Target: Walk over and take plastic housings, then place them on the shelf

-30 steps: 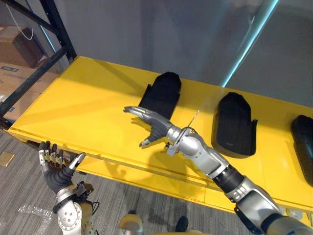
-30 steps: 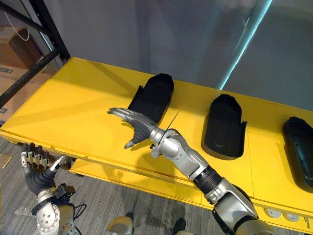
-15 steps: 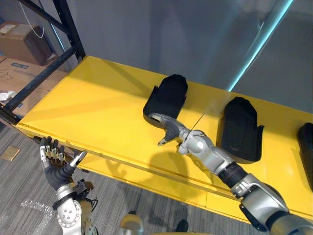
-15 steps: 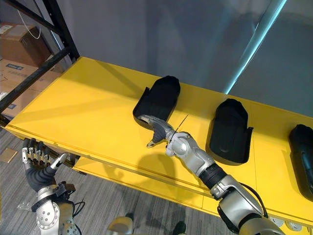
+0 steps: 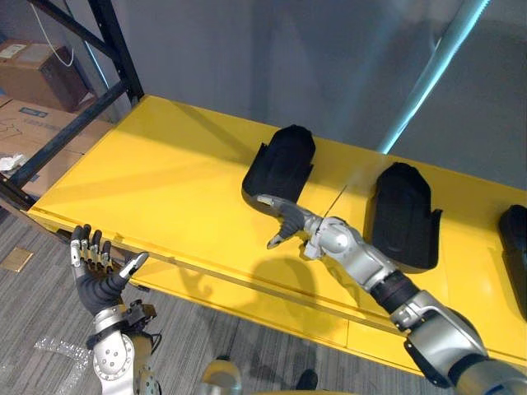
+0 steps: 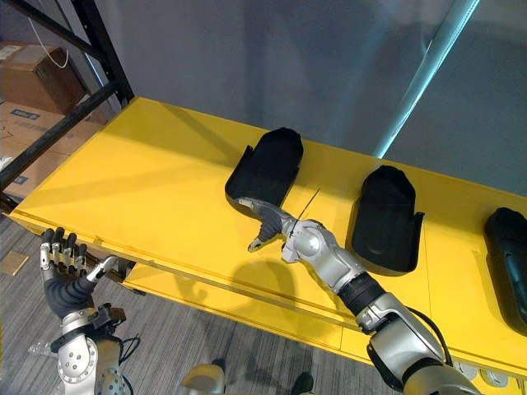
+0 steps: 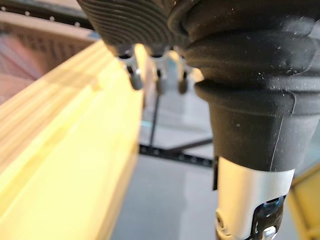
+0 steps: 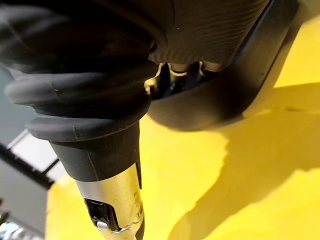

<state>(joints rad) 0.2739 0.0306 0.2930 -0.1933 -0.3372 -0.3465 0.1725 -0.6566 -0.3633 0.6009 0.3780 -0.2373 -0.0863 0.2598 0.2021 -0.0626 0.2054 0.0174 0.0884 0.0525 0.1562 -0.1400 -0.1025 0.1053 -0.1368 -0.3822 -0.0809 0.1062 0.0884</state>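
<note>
Black plastic, the leftmost housing point(image 5: 282, 160) lies flat on the yellow shelf point(image 5: 148, 181), its rounded, walled end towards the robot; the right hand point(image 5: 288, 219) is at that near end, arm reaching in from the lower right; its fingers point(image 5: 265, 200) are stretched out straight along the rim and touch it; the thumb point(image 5: 275, 240) is spread wide and points down at the shelf; nothing is curled round the part, so this hand is open and not gripping. In the right wrist view the finger bases run up against the housing's dark wall, with yellow shelf beneath. Over to the right the middle housing point(image 5: 403, 216) lies well apart, turned the same way; the third housing point(image 5: 515, 247) sits at the far right, cut by the picture's edge; all three rest on the shelf.

Down low on the left, the left hand point(image 5: 97, 284) is below and in front of the shelf's front edge; fingers upright and relaxed, thumb out to the side, open and empty.

Behind the shelf stands a grey wall point(image 5: 272, 58) with a pale blue light strip point(image 5: 428, 82) slanting across it; at the left end a black rack upright point(image 5: 115, 49); cardboard boxes point(image 5: 37, 74) beyond it; grey carpet point(image 5: 41, 329) underneath.
</note>
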